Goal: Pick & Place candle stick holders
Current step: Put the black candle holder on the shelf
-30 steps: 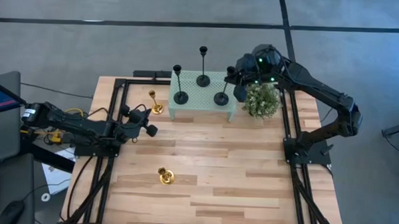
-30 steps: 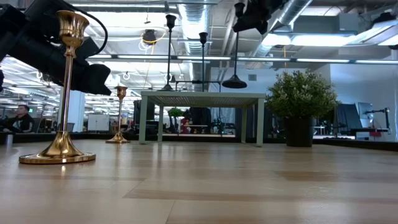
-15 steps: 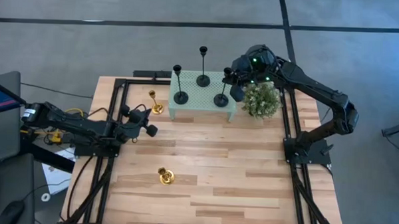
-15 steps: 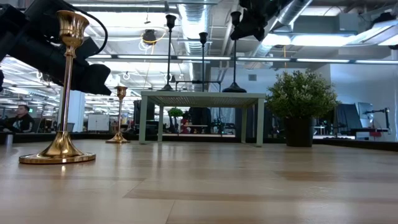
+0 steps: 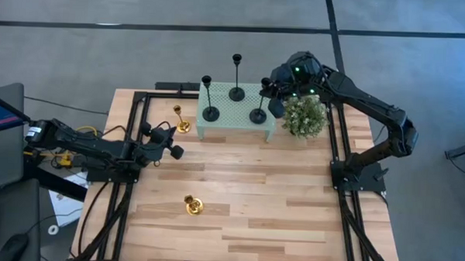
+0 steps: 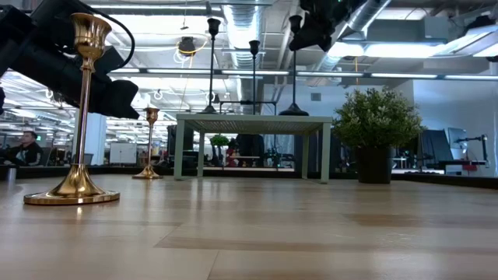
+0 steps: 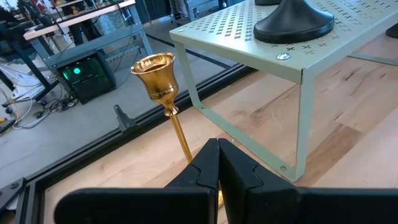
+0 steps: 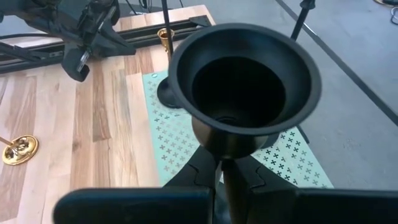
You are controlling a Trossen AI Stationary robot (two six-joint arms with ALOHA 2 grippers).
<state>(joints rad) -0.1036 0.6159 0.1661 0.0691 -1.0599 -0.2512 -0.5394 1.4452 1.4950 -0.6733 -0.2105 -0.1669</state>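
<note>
Three black candle stick holders stand by their round bases on the mint-green stand (image 5: 234, 115): one at its left (image 5: 209, 113), one at the far middle (image 5: 236, 93), one at its right end (image 5: 258, 114). My right gripper (image 5: 271, 89) is shut on the right one just under its cup (image 8: 242, 87). Two gold holders stand on the table, one left of the stand (image 5: 181, 127) and one near the front (image 5: 193, 206). My left gripper (image 5: 170, 141) is shut and empty, just short of the far gold holder (image 7: 155, 74). My right gripper pinches the black holder's thin stem right below the cup (image 8: 221, 163) between its two fingers. The fingers come slanting down from the table's far right and lie across the stem. The holder stands upright, its round base (image 6: 293, 111) on the stand's top.
A green potted plant (image 5: 304, 116) stands right of the stand, close under my right arm. The dark frame rails (image 5: 135, 135) run along the table's left and right sides. Bare wood (image 5: 269, 201) lies in front of the stand.
My right gripper has gone down and a little toward the table's left with the black holder, staying shut on it. The holder stayed upright; its base hung above the stand's right end and now rests on the stand's top.
</note>
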